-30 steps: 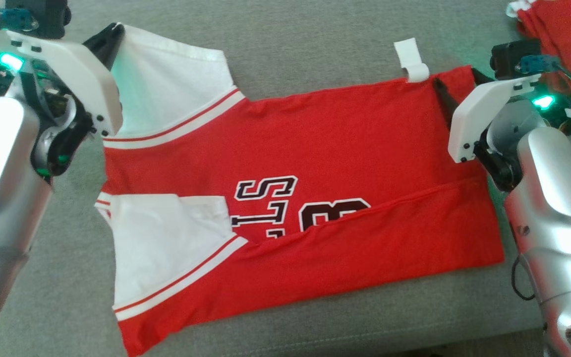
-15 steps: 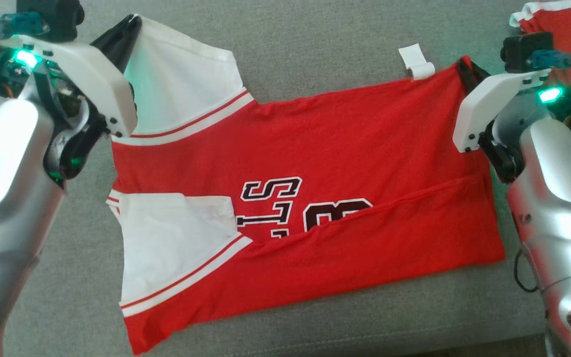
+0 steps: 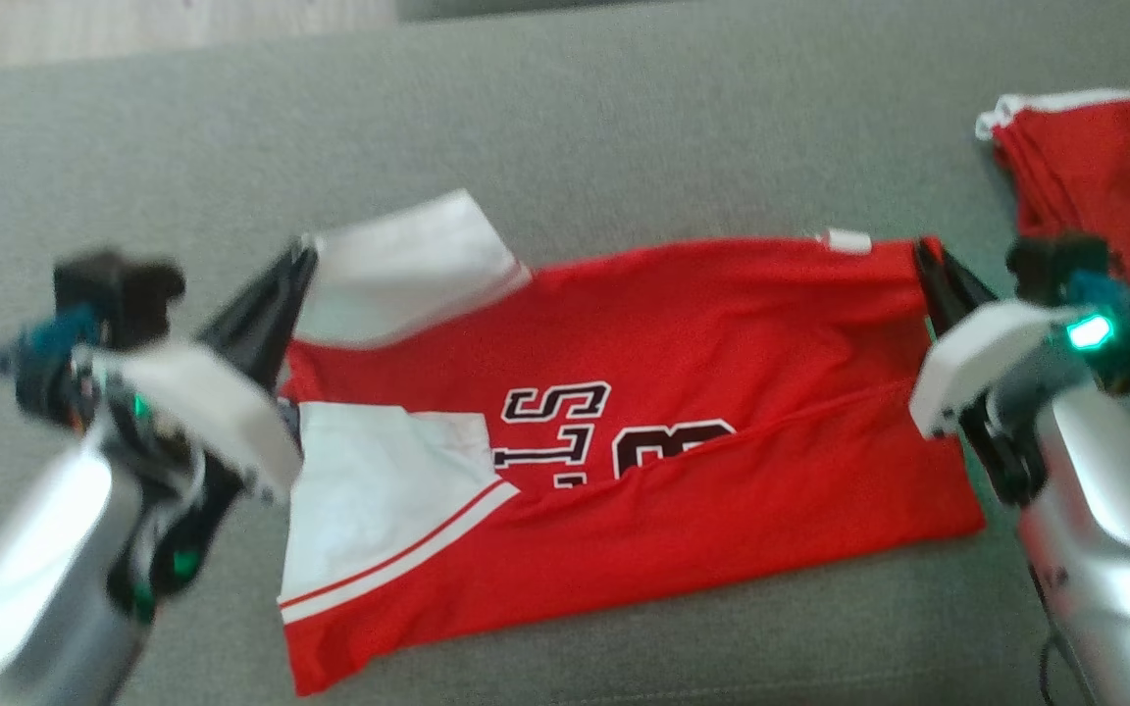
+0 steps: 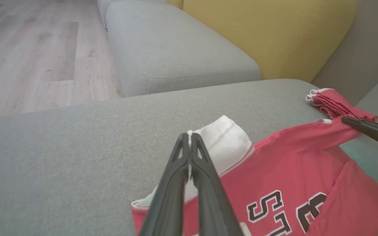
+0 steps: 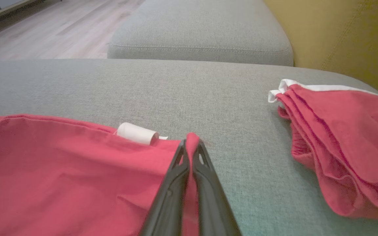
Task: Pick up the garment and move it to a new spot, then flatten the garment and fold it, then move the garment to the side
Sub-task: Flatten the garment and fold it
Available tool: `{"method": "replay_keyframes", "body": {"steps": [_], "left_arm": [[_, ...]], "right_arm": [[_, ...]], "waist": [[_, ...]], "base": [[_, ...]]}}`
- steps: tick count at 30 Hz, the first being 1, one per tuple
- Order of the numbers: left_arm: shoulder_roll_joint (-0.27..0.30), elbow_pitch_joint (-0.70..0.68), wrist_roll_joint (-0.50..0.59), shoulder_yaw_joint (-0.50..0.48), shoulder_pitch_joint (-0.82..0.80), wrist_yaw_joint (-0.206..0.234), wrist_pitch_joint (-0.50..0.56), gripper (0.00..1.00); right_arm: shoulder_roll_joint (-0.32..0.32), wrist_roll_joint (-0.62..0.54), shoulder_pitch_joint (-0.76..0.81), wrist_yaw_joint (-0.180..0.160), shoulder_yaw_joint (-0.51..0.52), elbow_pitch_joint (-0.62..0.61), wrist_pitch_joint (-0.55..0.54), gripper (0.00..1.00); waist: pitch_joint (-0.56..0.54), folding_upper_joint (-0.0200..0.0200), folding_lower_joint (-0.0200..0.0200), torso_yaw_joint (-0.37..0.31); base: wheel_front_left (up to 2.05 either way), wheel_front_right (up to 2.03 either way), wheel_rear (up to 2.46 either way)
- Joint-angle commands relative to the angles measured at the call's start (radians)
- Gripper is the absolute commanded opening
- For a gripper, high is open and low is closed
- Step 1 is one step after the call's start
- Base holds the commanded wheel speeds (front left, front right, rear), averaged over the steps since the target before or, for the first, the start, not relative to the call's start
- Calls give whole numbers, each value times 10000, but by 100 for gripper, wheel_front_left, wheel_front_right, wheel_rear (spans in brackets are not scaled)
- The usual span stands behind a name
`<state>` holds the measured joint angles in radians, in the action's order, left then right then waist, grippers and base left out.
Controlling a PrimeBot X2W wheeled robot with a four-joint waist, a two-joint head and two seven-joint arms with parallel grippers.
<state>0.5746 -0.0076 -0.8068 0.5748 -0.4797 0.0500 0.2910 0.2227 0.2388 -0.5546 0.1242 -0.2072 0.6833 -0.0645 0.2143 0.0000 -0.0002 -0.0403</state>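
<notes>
**Grey sofa cushion (image 3: 624, 127): garment (image 3: 722, 324) gripped at two far corners**

Close to the cushion's near edge lies the red garment's folded-up hem, with a thin bare strip in front of it. Farther back, the left hand (image 3: 302, 257) is pinched shut on the white sleeve (image 3: 408, 265). The right hand (image 3: 921, 250) is clamped on the garment's far right corner, beside a white tag (image 3: 847, 240). Beyond both, bare cushion runs to the far edge. A second red pile (image 3: 1095, 167) sits apart near the far right corner.

A wide grey fabric sofa cushion (image 3: 624, 127) carries a partly folded red-and-white jersey with dark lettering (image 3: 722, 333) at its middle and a folded red garment pile (image 3: 1095, 167) near its far right corner.
</notes>
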Motion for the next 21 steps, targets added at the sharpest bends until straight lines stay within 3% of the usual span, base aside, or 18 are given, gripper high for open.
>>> {"method": "replay_keyframes", "body": {"steps": [1,5,10,19,20,21], "left_arm": [[530,-678,-101,-670,111,247,-187,0],[642,-1703,-295,-758,1580,833,-516,0],[389,-2384,-464,-548,3039,1338,-916,0],[-328,-1666,-692,-188,4268,1450,-1740,0],[-382,-1559,-710,-176,4357,1449,-1828,0],[-411,-1461,-707,-150,4438,1442,-1894,0]], "right_arm": [[184,102,166,65,-77,-618,107,0],[406,263,1208,65,101,-1602,-26,0],[460,315,2462,65,568,-2745,-404,0],[96,8,4016,65,1261,-3849,-779,0],[43,-48,4133,65,1318,-3929,-751,12],[-13,-101,4245,65,1374,-3992,-720,32]], "waist": [[-455,0,2,199],[-900,0,2,341],[-1203,0,2,541],[-1427,0,2,625],[-1443,0,2,607],[-1460,0,2,595]], "base": [[0,0,0],[0,0,0],[0,0,0],[0,0,0],[0,0,0],[0,0,0]]}}
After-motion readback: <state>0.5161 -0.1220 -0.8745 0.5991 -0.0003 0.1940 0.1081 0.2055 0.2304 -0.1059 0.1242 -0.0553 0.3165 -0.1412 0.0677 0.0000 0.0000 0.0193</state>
